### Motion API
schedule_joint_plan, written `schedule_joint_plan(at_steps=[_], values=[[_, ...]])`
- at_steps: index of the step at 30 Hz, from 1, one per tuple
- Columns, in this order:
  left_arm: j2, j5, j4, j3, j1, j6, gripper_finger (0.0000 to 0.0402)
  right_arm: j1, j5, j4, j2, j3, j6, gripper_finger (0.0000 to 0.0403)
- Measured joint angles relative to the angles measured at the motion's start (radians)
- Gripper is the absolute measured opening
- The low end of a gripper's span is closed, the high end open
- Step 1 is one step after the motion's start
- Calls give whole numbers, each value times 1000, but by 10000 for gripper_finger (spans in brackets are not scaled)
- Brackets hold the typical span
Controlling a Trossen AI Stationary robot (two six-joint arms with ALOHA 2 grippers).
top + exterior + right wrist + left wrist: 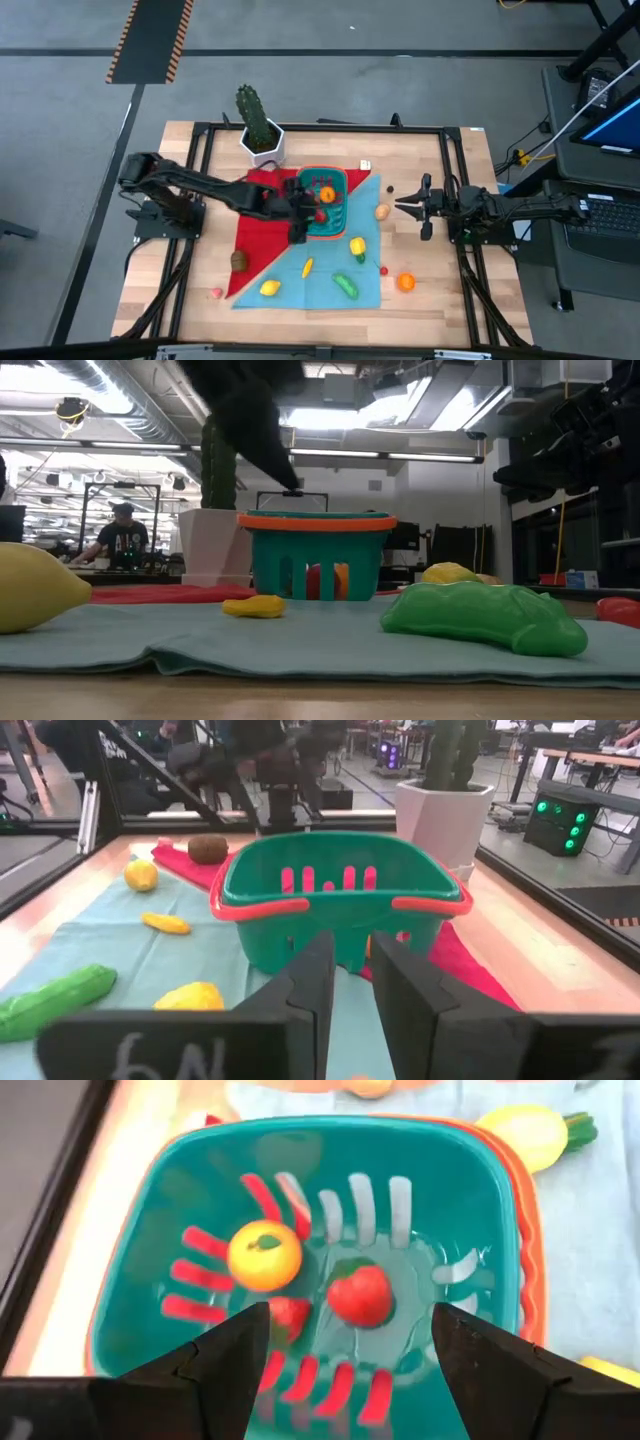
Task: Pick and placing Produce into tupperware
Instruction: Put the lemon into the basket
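The teal tupperware with an orange-red rim stands on the cloths at the table's middle. It holds an orange, a red piece and a second red piece that is partly behind my finger. My left gripper hovers open over the container's near-left part, pointing down, and holds nothing. My right gripper waits at the table's right, level and facing the tupperware, its fingers almost together and empty. More produce lies on the cloths.
On the teal cloth lie a lemon, a yellow piece, a green piece and a yellow pepper. An orange and a brown piece lie nearby. A cactus in a white pot stands behind the tupperware.
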Motion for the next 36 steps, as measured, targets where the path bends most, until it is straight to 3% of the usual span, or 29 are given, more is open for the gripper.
schedule_joint_plan(at_steps=[7, 14, 18, 27, 36], values=[[-224, -111, 8, -182, -83, -172, 270, 0, 0, 11, -1, 0, -1, 73], [-407, -136, -56, -293, -184, -370, 270, 0, 1, 20, -1, 0, -1, 73], [-470, -155, -73, -336, -260, -399, 270, -2, 4, 24, -2, 0, -3, 73], [-468, -145, -70, -360, -374, -428, 270, -2, 30, 19, -1, 0, -1, 73], [-468, -127, -62, -360, -388, -453, 270, -2, 31, 8, -1, 0, 26, 73]])
